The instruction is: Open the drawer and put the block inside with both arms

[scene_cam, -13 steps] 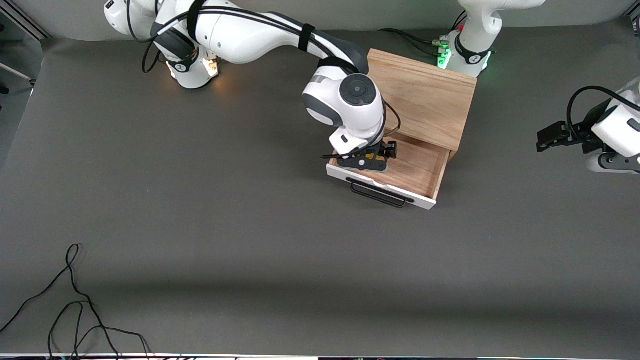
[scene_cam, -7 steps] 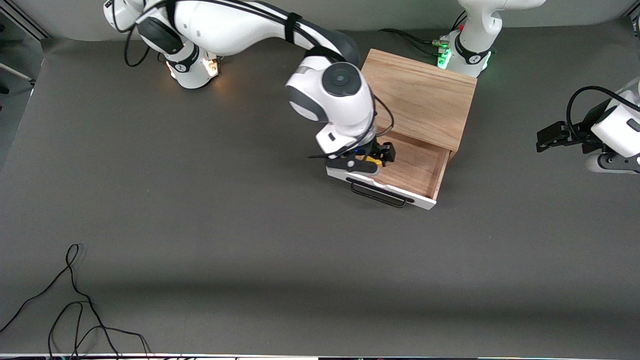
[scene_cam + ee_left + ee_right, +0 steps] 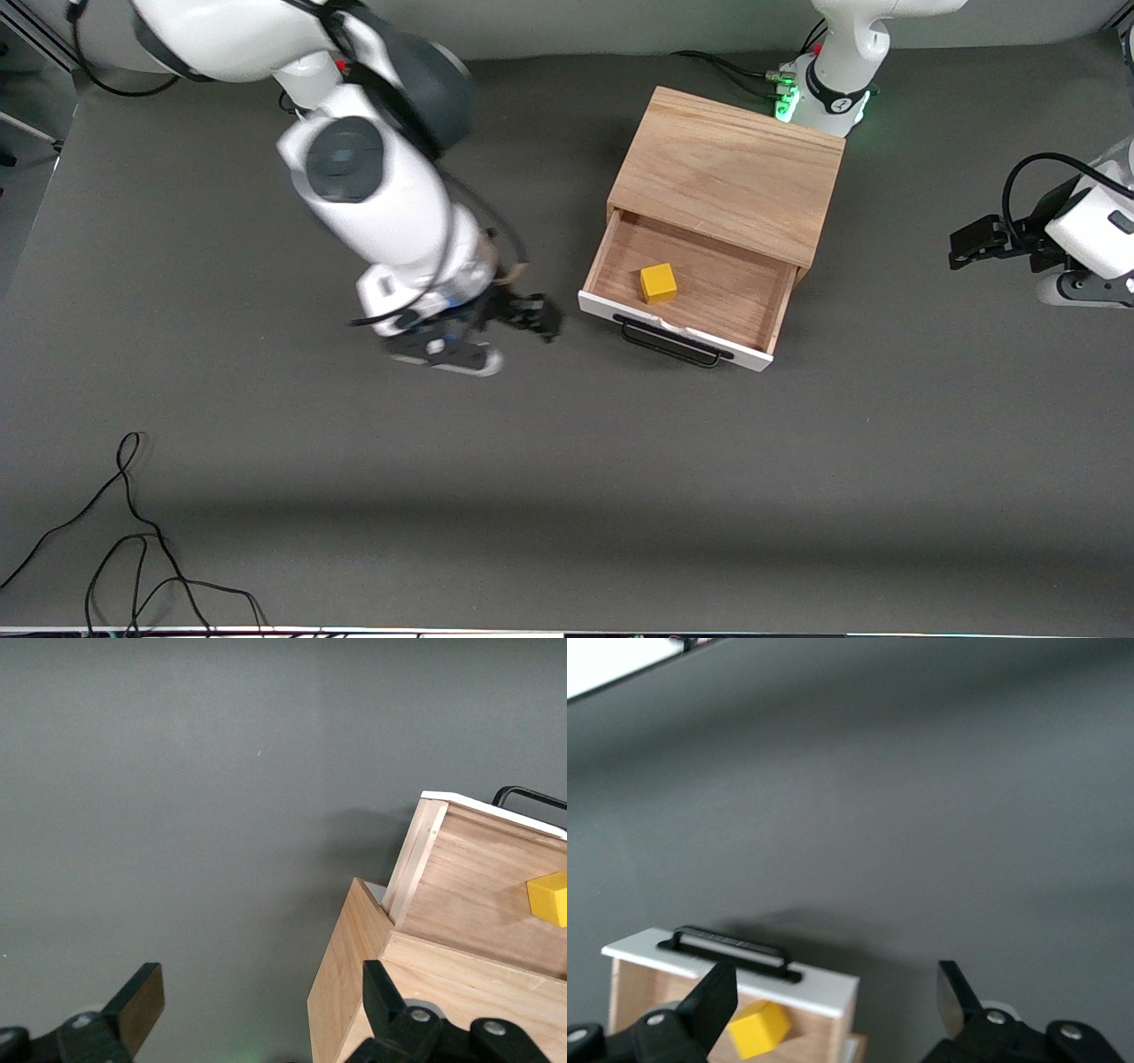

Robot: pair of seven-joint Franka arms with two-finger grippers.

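**Inspector:** Right gripper [image 3: 496,332] hangs over bare table [image 3: 266,496] beside the drawer's [image 3: 611,257] end toward the right arm's side, jaws spread wide and holding nothing. Your yellow block [image 3: 658,283] sits flat on the drawer floor, close to the white front panel [image 3: 753,359] and clear of the side walls. I judge the placing done.

**Operator:** And the left gripper?

**Inspector:** Left gripper [image 3: 979,241] waits over the table toward the left arm's end, well apart from the cabinet [image 3: 731,168]. Its wrist view shows the fingers [image 3: 137,1005] spread, with nothing between them.

**Operator:** So what do you want from me on the step in hand?

**Inspector:** Clearing away cleanly, as I read it. You have the right gripper well above the handle [image 3: 669,346] and clear of it, so take it up and toward its own base, never sideways toward the drawer front. A knock there could shift the drawer or jolt the block.

**Operator:** Should the drawer be shut?

**Inspector:** The task only asks for the block inside. The drawer stands pulled out with the block plainly in it; leave it so.
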